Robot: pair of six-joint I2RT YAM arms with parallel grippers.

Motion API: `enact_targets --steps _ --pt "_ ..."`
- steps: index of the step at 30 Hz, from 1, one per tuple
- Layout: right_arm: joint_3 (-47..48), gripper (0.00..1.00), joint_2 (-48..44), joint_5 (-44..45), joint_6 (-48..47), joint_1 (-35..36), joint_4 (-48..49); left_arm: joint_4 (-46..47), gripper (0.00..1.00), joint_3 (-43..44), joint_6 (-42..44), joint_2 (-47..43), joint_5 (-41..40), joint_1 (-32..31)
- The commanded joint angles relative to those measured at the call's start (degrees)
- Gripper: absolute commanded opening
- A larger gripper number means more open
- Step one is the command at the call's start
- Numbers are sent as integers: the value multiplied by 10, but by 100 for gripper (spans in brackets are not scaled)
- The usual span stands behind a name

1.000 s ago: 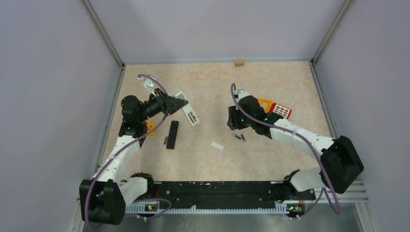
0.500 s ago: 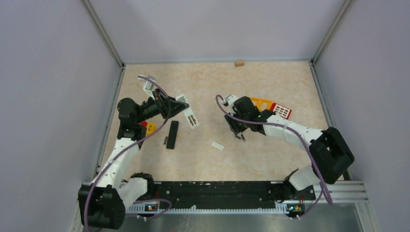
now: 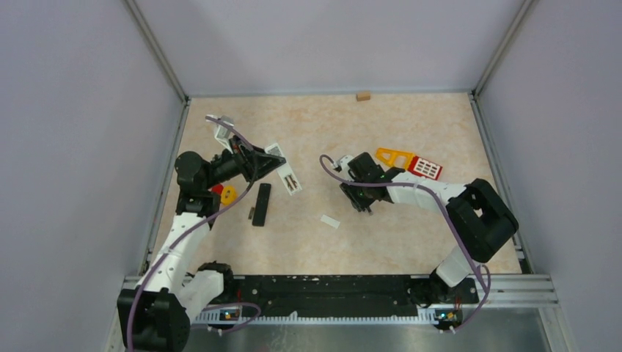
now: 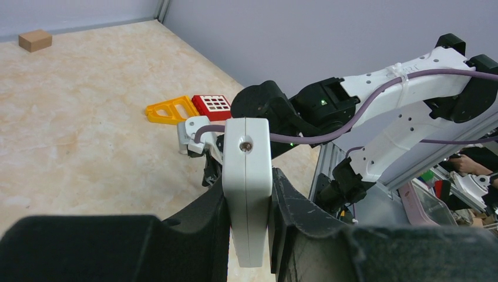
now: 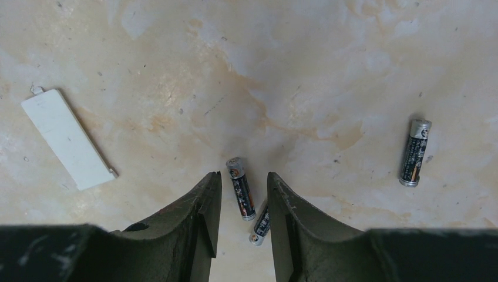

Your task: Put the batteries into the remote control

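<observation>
Works over a marbled table [image 3: 411, 125], flat and smooth enough for small round things to roll away. Holds the white remote [image 4: 247, 170] clamped edge-on in the left gripper [image 4: 248, 202], off the table as far as the wrist view shows. Could let it twist in so narrow a grip once a battery is pressed in.

Leaves the black remote [image 3: 261, 204] flat on the table near the left arm, well apart from the batteries. Stands clear of the white cover [image 5: 67, 139], off to one side.

Straddles one battery [image 5: 241, 189] with the right gripper [image 5: 242, 179], jaws apart, a gap showing on each side, nothing gripped. Runs the main risk here: could nudge that battery into a roll by closing off-centre. Could also squeeze it out endways, slim and smooth as it looks. Could catch the second battery [image 5: 261, 224] too, lying just beside the first at its lower end, almost touching. Should not disturb the third battery [image 5: 414, 153], well apart from the pair.
</observation>
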Motion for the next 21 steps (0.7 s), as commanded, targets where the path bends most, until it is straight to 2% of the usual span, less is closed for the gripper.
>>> enact_targets --steps 1,10,14,18,21 --pt "17 35 15 -6 1 -2 4 21 0 6 8 -12 -8 -1" --pt "25 26 33 9 17 -2 -4 14 0 9 9 -11 -18 -1" --pt "29 14 30 17 22 -2 -4 7 0 9 12 -11 -25 -1" --pt "29 9 -6 32 50 -2 12 -19 0 17 14 -8 -56 -1" --pt "26 7 -59 24 89 -2 43 -6 0 22 -4 7 -80 -1"
